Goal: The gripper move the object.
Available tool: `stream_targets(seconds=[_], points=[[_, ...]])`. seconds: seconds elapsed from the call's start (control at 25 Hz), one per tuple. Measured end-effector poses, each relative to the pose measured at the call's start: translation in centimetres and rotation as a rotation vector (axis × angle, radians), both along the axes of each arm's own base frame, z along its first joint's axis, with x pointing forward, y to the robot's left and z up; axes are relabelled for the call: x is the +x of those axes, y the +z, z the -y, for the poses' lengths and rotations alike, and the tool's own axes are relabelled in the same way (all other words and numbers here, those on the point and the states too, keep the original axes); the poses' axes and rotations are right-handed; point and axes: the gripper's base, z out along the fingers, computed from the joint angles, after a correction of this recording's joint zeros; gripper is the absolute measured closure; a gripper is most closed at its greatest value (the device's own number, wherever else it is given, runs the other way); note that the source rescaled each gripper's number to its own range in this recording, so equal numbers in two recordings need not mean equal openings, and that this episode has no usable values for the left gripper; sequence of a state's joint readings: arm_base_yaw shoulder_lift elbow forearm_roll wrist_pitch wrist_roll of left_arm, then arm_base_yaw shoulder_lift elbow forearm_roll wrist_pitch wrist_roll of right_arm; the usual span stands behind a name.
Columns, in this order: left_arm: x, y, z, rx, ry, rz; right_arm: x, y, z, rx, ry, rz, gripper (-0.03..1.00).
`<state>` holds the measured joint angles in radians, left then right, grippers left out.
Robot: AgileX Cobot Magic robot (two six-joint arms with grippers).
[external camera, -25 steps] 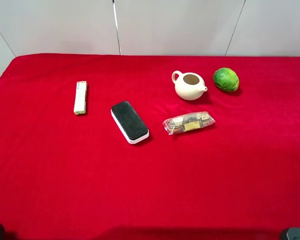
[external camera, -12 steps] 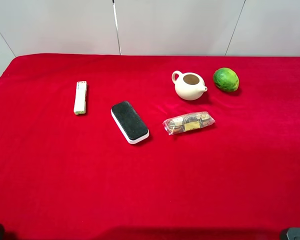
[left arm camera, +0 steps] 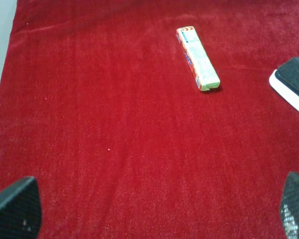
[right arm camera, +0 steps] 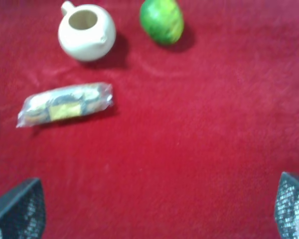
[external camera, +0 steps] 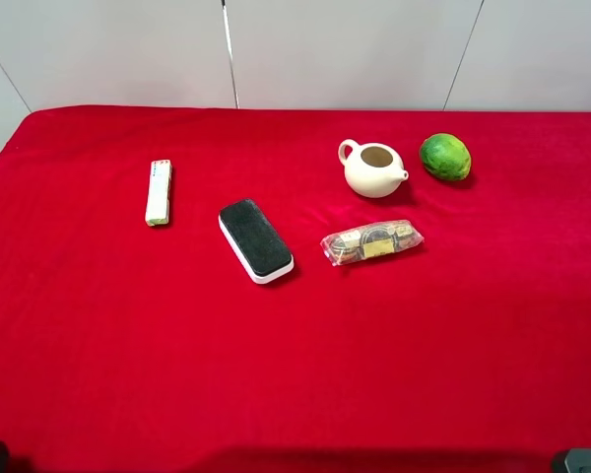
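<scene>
The green bumpy lime [external camera: 445, 157] lies on the red cloth at the back right, just right of a cream teapot [external camera: 373, 168]. It also shows in the right wrist view [right arm camera: 162, 21], far ahead of my right gripper [right arm camera: 154, 206]. That gripper is open and empty, with only its two dark fingertips [right arm camera: 17, 209] showing, wide apart. My left gripper [left arm camera: 154, 206] is open and empty too, over bare cloth at the front left. The lime is out of the left wrist view.
A clear snack packet [external camera: 371, 240] lies in front of the teapot. A black-topped white eraser [external camera: 256, 239] lies mid-table. A long white candy box [external camera: 159, 192] lies at the left and shows in the left wrist view [left arm camera: 198, 58]. A white wall stands behind the table.
</scene>
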<state>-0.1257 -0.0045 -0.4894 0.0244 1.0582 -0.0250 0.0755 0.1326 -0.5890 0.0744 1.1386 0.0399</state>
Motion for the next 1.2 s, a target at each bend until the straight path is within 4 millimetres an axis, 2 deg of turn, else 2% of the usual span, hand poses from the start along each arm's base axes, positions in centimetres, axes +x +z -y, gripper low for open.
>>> stream_targets(seconds=[0.12,0.24,1.2], points=[[0.0,0.0,0.0,0.000,0.000,0.000,-1.0,-1.2,0.2,-0.009,-0.047,0.070,-0.02],[0.0,0.0,0.0,0.000,0.000,0.000,-1.5,-1.3,0.3,-0.018,-0.086,0.115,-0.02],[0.0,0.0,0.0,0.000,0.000,0.000,-0.7,-1.6,0.4,-0.026,-0.104,0.171,-0.02]])
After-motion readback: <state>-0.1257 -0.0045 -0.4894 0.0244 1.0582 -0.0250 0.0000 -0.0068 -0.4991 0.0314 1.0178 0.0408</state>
